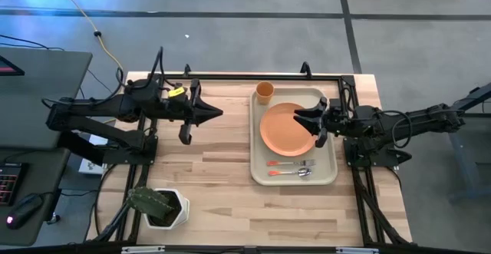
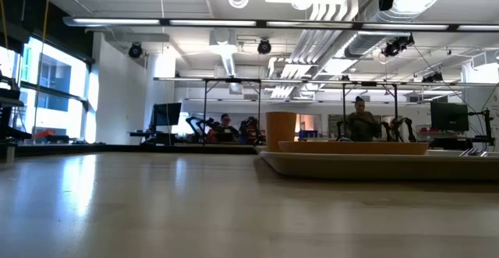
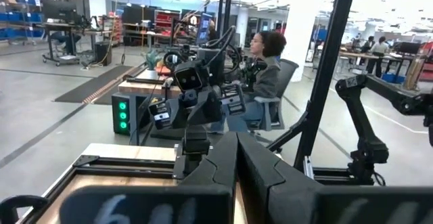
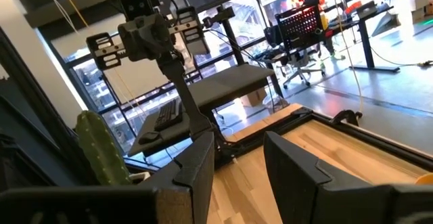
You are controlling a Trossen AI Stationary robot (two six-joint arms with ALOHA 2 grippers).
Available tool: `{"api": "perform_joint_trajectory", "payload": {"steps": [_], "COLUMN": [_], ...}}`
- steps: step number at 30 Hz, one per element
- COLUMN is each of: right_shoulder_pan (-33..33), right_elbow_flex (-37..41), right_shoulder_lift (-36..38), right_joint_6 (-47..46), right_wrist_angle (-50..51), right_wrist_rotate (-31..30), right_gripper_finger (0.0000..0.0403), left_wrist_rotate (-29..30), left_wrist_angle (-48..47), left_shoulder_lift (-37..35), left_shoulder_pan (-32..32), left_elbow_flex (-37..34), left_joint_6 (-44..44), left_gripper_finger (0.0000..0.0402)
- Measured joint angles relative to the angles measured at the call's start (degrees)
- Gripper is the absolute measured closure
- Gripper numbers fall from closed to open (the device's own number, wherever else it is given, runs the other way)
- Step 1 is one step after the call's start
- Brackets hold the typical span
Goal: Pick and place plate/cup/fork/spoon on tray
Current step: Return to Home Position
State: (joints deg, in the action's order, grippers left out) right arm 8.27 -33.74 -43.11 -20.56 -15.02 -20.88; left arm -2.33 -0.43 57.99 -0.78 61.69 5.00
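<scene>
Left tool (image 1: 217, 114) drifts slowly, pinched, at 9 o'clock; the empty, parted right tool (image 1: 301, 118) is already well clear of the round orange plastic plate (image 1: 280, 133) and needs no lift before being retracted.

open table (image 1: 222, 166) between left gripper (image 1: 219, 113) and tray (image 1: 255, 150)

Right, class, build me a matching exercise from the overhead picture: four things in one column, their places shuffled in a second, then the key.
Things
1. cup
2. plate
3. spoon
4. cactus pot

Places (high view)
A. on the table, off the tray
B. middle of the tray
C. tray's top-left corner
D. tray's bottom end, beside the fork

Pairs: 1-C, 2-B, 3-D, 4-A.

The left pincer hangs over the table, the right pincer over the plate's rim.
</scene>
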Motion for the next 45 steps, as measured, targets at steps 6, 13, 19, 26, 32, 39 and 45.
{"api": "perform_joint_trajectory", "payload": {"steps": [6, 13, 19, 26, 32, 39, 45], "right_shoulder_pan": [0.00, 0.00, 0.00, 0.00, 0.00, 0.00, 0.05], "right_elbow_flex": [0.00, 0.00, 0.00, 0.00, 0.00, 0.00, 0.00], "right_shoulder_lift": [0.00, 0.00, 0.00, 0.00, 0.00, 0.00, -0.02], "right_joint_6": [0.07, 0.07, 0.07, -0.59, -2.92, -3.04, -7.02], "right_wrist_angle": [-0.11, -0.11, 1.09, 2.02, 2.45, 4.13, 4.52], "right_wrist_rotate": [0.04, 0.04, 0.07, 0.07, 0.09, 0.11, 0.15], "right_gripper_finger": [0.0281, 0.0281, 0.0281, 0.0281, 0.0281, 0.0281, 0.0281], "left_wrist_rotate": [0.04, 1.37, 1.97, 4.54, 4.74, 4.70, 4.31], "left_wrist_angle": [-2.43, 10.04, 16.73, 16.75, 16.58, 14.38, 11.80], "left_shoulder_lift": [-1.08, -9.23, -20.98, -35.98, -47.98, -57.80, -57.81], "left_shoulder_pan": [-0.04, -0.02, -0.02, 0.00, 0.00, -0.02, 0.06], "left_elbow_flex": [-0.64, -17.77, -32.31, -43.46, -51.12, -57.37, -61.07], "left_joint_6": [0.42, 5.91, 8.91, 9.93, 10.75, 11.63, 12.99], "left_gripper_finger": [0.0401, 0.0401, 0.0401, 0.0402, 0.0402, 0.0401, 0.0402]}}
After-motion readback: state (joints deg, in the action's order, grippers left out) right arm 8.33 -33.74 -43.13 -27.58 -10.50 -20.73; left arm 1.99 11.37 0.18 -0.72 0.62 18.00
